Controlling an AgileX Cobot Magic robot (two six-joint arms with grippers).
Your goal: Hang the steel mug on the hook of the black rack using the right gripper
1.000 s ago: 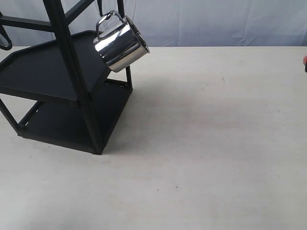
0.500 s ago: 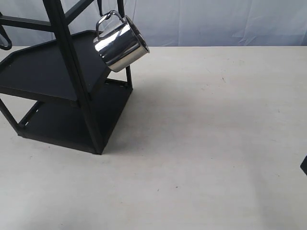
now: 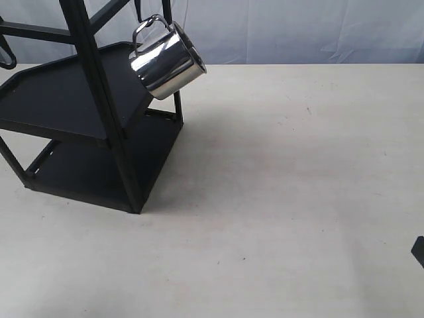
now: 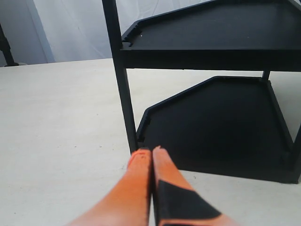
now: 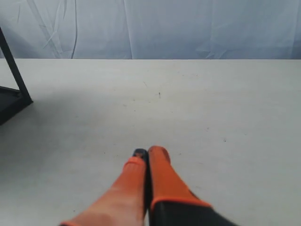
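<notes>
The steel mug [image 3: 167,61] hangs tilted by its loop handle from the hook [image 3: 138,12] high on the black rack [image 3: 73,99], at the upper left of the exterior view. No gripper touches it. My right gripper [image 5: 147,153] is shut with nothing between its orange fingers, low over bare table far to the right of the rack; only a dark sliver of that arm [image 3: 419,250] shows at the exterior view's right edge. My left gripper [image 4: 150,151] is shut and empty, close to a post [image 4: 121,80] of the black rack [image 4: 221,117].
A pale table [image 3: 285,199] stretches right of the rack. A light blue cloth backdrop [image 3: 298,30] hangs behind. One rack corner [image 5: 11,99] shows at the edge of the right wrist view. Another hook [image 3: 6,56] sticks out on the rack's far left.
The right arm has drawn away from the rack: it left the upper right edge of the exterior view and now shows low at the right edge. The mug hangs still.
</notes>
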